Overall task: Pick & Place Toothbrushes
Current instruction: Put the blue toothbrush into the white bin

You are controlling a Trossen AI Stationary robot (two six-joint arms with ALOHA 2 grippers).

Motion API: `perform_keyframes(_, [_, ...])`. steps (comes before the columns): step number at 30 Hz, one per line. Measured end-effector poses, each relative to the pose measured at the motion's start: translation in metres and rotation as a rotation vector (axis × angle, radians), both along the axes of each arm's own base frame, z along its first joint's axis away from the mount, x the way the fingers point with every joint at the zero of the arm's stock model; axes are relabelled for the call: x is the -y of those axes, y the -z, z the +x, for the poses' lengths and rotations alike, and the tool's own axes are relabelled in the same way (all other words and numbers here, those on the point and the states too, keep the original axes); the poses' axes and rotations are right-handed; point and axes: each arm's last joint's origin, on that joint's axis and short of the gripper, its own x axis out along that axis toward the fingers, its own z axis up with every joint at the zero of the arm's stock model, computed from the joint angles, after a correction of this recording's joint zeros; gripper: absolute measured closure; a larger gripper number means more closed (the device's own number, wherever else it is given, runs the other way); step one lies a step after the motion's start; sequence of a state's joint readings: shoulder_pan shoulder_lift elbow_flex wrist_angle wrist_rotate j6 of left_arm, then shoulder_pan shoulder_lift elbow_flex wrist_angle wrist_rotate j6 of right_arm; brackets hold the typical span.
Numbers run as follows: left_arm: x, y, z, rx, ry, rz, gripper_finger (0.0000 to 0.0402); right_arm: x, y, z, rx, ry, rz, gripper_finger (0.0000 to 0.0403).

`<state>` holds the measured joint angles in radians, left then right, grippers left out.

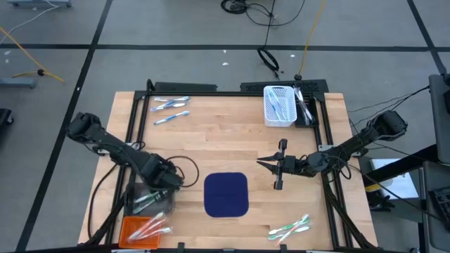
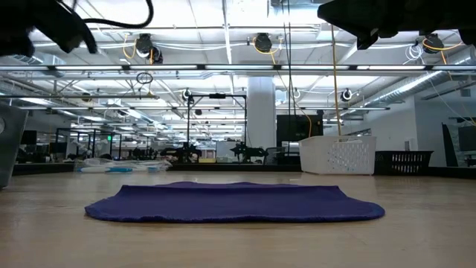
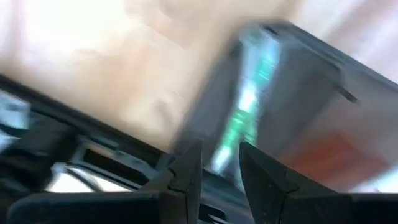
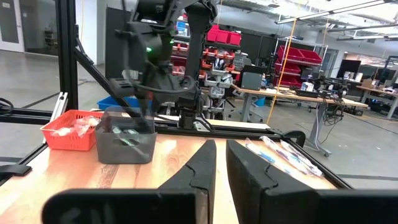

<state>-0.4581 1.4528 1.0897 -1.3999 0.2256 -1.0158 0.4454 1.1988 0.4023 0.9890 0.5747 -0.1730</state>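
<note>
Over the gray bin (image 1: 151,200), left gripper (image 3: 219,163) parted a little, holding nothing, green toothbrush (image 3: 239,121) dropped inside. Right gripper (image 4: 221,163) closed, empty, waiting mid-table. Drop step done; next, fetch more toothbrushes (image 1: 290,228).

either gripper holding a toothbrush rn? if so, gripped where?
Neither. The left gripper is over the grey bin, fingers parted; a green toothbrush lies beyond them, not gripped. The right gripper waits mid-table, fingers near closed on nothing.
</note>
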Motion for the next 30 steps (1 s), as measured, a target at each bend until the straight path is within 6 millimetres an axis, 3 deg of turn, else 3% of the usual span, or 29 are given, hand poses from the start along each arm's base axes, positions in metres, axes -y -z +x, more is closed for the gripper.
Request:
perform_keyframes(7, [-0.040, -0.001, 0.007, -0.015, 0.000, 0.163, 0.0293, 0.000, 0.000, 0.000, 0.000, 0.000, 0.000, 0.0375])
perform_keyframes(19, [-0.135, -0.001, 0.018, 0.003, -0.021, 0.272, 0.0293, 0.000, 0.000, 0.000, 0.000, 0.000, 0.000, 0.0376])
perform_keyframes(30, [-0.218, 0.002, 0.018, 0.219, -0.144, 0.324, 0.0293, 0.000, 0.000, 0.000, 0.000, 0.000, 0.000, 0.0375])
